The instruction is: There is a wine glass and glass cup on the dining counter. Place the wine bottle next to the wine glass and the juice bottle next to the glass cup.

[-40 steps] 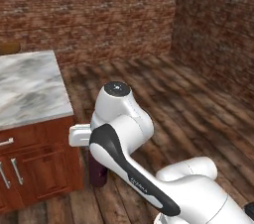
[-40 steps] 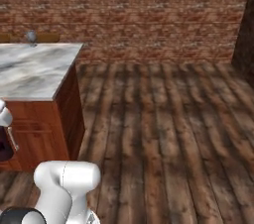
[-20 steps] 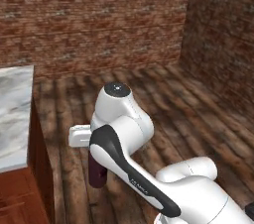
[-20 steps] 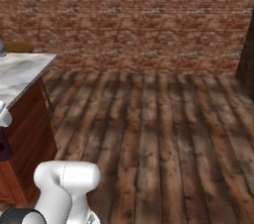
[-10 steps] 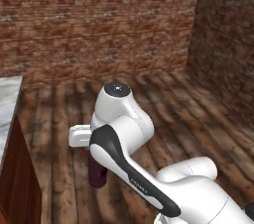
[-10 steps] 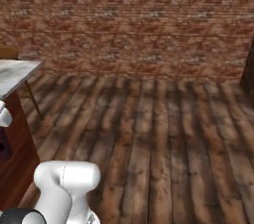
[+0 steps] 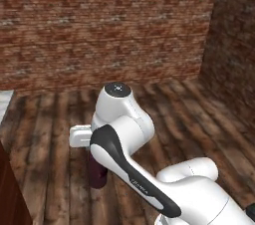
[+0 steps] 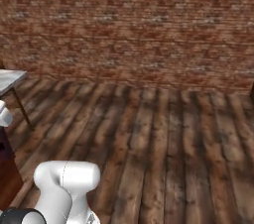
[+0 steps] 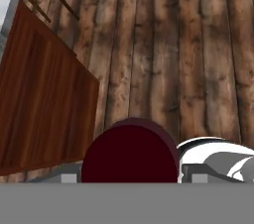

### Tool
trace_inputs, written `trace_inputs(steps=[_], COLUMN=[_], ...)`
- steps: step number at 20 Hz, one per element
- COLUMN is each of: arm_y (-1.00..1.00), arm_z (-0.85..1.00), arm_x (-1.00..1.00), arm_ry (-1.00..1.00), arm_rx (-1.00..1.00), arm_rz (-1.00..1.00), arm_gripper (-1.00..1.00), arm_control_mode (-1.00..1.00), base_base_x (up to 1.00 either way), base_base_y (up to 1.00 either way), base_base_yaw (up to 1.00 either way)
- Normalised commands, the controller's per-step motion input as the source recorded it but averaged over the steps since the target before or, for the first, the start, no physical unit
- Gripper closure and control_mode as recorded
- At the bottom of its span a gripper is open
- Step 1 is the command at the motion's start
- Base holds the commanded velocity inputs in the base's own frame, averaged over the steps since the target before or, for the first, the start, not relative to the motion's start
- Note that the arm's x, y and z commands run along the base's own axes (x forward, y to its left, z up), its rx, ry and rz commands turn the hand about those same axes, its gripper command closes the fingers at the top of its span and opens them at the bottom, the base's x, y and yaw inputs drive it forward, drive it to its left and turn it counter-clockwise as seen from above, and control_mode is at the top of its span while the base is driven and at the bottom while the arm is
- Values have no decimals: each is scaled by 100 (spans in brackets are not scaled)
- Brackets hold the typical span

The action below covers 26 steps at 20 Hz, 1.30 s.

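Note:
The juice bottle (image 7: 98, 172), stout and dark maroon, hangs above the wooden floor under my hand, beside the arm. In the hand view its wide dark-red cap (image 9: 130, 154) sits at the bottom, right in front of the camera. My gripper (image 7: 93, 150) is shut on the juice bottle; its fingers show on either side of the bottle in the hand view. The dining counter (image 7: 4, 100) shows as a sliver of marble top at the far left, with its red-brown wood base (image 9: 42, 101) left of the bottle. The wine glass, glass cup and wine bottle are out of view.
A brick wall (image 8: 139, 29) closes off the far side, and a darker brick wall (image 7: 234, 45) stands at the right. Open plank floor (image 8: 168, 139) spreads ahead. A thin chair leg (image 8: 23, 109) slants down by the counter corner (image 8: 11, 78).
The whole picture has shifted as the base moved: the counter has slid off to the left edge and more floor and wall show. The bottle stays in the gripper.

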Motion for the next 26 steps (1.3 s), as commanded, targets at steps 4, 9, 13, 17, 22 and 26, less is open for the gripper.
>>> trace_inputs(steps=[4, 9, 13, 17, 22, 26], arm_y=[0, 0, 0, 0, 0, 0], arm_z=[0, 0, 0, 0, 0, 0], arm_x=[0, 0, 0, 0, 0, 0], arm_ry=[0, 0, 0, 0, 0, 0], arm_rx=[0, 0, 0, 0, 0, 0], arm_rz=[0, 0, 0, 0, 0, 0], arm_gripper=[100, 100, 100, 100, 100, 100], arm_control_mode=[100, 100, 100, 100, 100, 100], base_base_x=[82, 82, 82, 81, 81, 81], base_base_y=[-36, -32, -32, -29, -28, -29], base_base_yaw=[20, 23, 23, 26, 27, 27])
